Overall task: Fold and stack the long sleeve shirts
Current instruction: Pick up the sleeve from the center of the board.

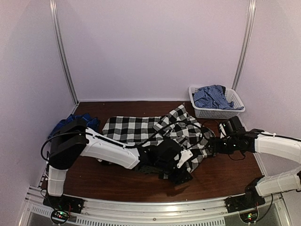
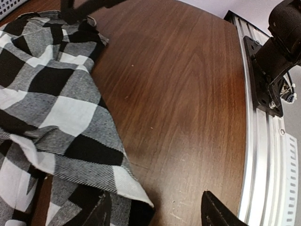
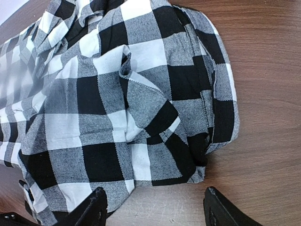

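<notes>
Centrally on the brown wooden table (image 1: 230, 176) lies the black-and-white checked shirt (image 1: 127, 128), stretched from about nine o'clock to three o'clock across the middle of the top view. Plain pale walls (image 1: 155, 47) close the table in on three sides. We see large checks in a twill weave. The left half lies fairly flat, while the right half is bunched and rumpled into folds, its edge doubled over on itself in the right wrist view. At the shirt's five o'clock corner sits the left gripper (image 2: 155, 212), fingers spread wide. One finger is over the hem and the other is above bare wood, and we cannot tell whether it touches the cloth. At the shirt's three o'clock edge hangs the right gripper (image 3: 155, 209), jaws likewise spread and pinching nothing. Further out, at two o'clock, a white basket (image 1: 214, 113) holds blue checked cloth (image 1: 211, 96). At nine o'clock, behind the left arm, lies a blue cloth (image 1: 59, 126).
</notes>
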You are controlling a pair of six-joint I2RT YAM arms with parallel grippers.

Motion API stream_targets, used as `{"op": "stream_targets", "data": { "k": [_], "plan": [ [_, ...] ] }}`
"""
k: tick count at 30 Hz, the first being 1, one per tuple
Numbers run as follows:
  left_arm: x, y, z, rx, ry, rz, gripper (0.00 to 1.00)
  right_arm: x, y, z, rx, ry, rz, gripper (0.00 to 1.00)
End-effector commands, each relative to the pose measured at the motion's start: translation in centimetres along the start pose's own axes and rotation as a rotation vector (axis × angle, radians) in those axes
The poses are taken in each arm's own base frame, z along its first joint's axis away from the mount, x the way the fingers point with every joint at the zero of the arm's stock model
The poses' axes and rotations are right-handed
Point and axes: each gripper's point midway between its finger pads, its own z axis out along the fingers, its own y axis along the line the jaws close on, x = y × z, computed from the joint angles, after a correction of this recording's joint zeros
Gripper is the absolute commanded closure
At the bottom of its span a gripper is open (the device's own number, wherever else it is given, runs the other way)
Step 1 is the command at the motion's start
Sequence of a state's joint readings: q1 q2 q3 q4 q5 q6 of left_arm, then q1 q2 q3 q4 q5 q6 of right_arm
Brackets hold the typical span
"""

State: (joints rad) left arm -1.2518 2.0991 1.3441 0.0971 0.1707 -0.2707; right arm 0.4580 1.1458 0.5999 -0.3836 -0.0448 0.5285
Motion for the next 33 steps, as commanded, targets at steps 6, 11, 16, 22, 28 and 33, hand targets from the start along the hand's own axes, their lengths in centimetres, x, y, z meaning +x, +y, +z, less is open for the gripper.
{"op": "stream_targets", "data": {
  "k": [6,11,16,22,28,33],
  "plan": [
    [1.7,0.7,3.4,0.004,0.083,0.008,0.36,-0.8,-0.1,-0.8,-0.010,-0.034,0.002,0.29],
    [2.0,1.4,4.5,-0.027,0.114,0.003,0.65,-0.7,-0.1,-0.9,-0.017,-0.036,0.005,0.29],
    [0.2,1.5,3.7,-0.023,0.077,-0.013,1.00,-0.8,-0.1,-1.2,-0.021,-0.050,0.015,0.29],
    [-5.6,0.8,-0.5,0.165,-0.069,-0.112,1.00,-1.4,0.2,-1.9,-0.040,-0.078,0.013,0.29],
    [-12.9,3.6,-7.5,0.312,-0.253,-0.228,1.00,-2.9,1.1,-3.3,-0.074,-0.122,0.013,0.28],
    [-16.5,8.2,-11.6,0.362,-0.366,-0.318,1.00,-3.6,1.7,-3.7,-0.089,-0.131,0.004,0.28]
  ]
}}
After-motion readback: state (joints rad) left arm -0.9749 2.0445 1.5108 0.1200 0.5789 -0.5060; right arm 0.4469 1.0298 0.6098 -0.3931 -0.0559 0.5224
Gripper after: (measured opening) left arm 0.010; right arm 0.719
